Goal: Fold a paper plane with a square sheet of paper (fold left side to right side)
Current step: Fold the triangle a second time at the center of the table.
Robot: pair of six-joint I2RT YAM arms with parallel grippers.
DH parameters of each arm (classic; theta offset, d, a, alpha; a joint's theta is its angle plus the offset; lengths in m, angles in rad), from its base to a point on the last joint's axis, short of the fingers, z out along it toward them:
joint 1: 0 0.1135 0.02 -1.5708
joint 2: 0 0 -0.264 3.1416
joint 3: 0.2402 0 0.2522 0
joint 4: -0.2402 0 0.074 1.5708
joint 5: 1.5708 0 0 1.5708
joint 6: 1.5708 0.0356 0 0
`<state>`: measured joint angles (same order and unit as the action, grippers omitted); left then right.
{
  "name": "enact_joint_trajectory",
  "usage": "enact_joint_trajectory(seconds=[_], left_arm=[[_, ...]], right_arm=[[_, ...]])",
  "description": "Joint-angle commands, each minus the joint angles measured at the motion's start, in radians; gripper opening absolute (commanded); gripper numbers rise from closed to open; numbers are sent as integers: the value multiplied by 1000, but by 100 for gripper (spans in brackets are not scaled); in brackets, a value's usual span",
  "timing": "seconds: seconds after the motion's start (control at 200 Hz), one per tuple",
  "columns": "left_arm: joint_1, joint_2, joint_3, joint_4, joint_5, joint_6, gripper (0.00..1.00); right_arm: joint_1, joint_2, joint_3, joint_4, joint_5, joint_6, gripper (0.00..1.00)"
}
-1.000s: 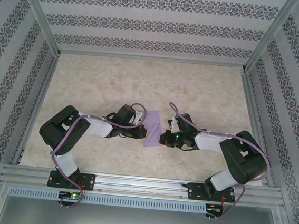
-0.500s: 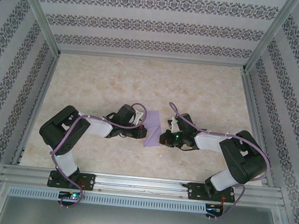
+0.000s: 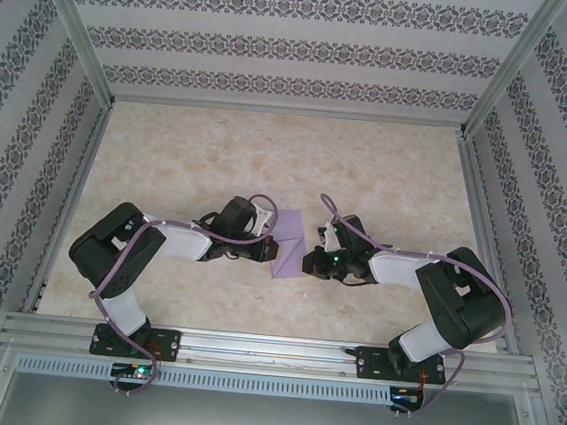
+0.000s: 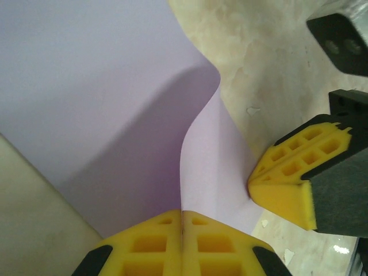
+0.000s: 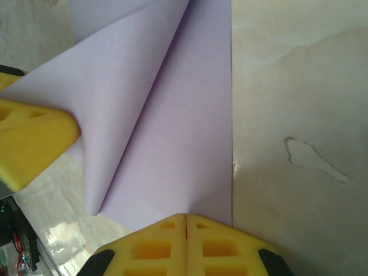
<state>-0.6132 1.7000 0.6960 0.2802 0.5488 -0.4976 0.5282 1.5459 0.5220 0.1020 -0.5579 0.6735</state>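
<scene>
- On the top camera I see the left arm (image 3: 124, 247) bent low over the marbled beige worktop (image 3: 268, 161), reaching in toward the middle.
- The left claw (image 3: 263, 248) is at the left side of the lilac sheet of paper (image 3: 287, 255).
- On my left wrist feed the left claw (image 4: 182, 244) is clenched, its two yellow fingers pressed flat together. A raised edge of the sheet runs straight down into the seam between them, so I read it as pinching the paper.
- The sheet of paper (image 4: 86, 86) lies near the middle of the worktop, between the two claws. Its left part is lifted and curls over toward the right, casting a soft shadow on the part lying flat beneath it.
- From the right wrist feed, the lifted flap (image 5: 115, 98) comes across as a slanted fold over the flat layer, and a yellow finger (image 5: 34, 138) of the left claw meets it at the left edge.
- The sheet's right edge runs straight along the bare worktop.
- The right claw (image 5: 186, 244) is clenched too, fingers closed tight, tips down against the sheet close to that right edge. I cannot tell whether it pinches the paper or only presses on it.
- The right arm (image 3: 457, 290) mirrors the left arm, folded low and reaching in from the right.
</scene>
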Motion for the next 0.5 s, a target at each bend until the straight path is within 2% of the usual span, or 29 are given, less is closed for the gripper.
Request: enact_joint_trajectory(seconds=[0.0,0.495], left_arm=[[13,-34,18,-31,-7,35,0],[13,31,43,-38,-13,47,0]], right_arm=[[12,42,-13,-61,55,-23,0],[12,44,-14,-61,55,-23,0]])
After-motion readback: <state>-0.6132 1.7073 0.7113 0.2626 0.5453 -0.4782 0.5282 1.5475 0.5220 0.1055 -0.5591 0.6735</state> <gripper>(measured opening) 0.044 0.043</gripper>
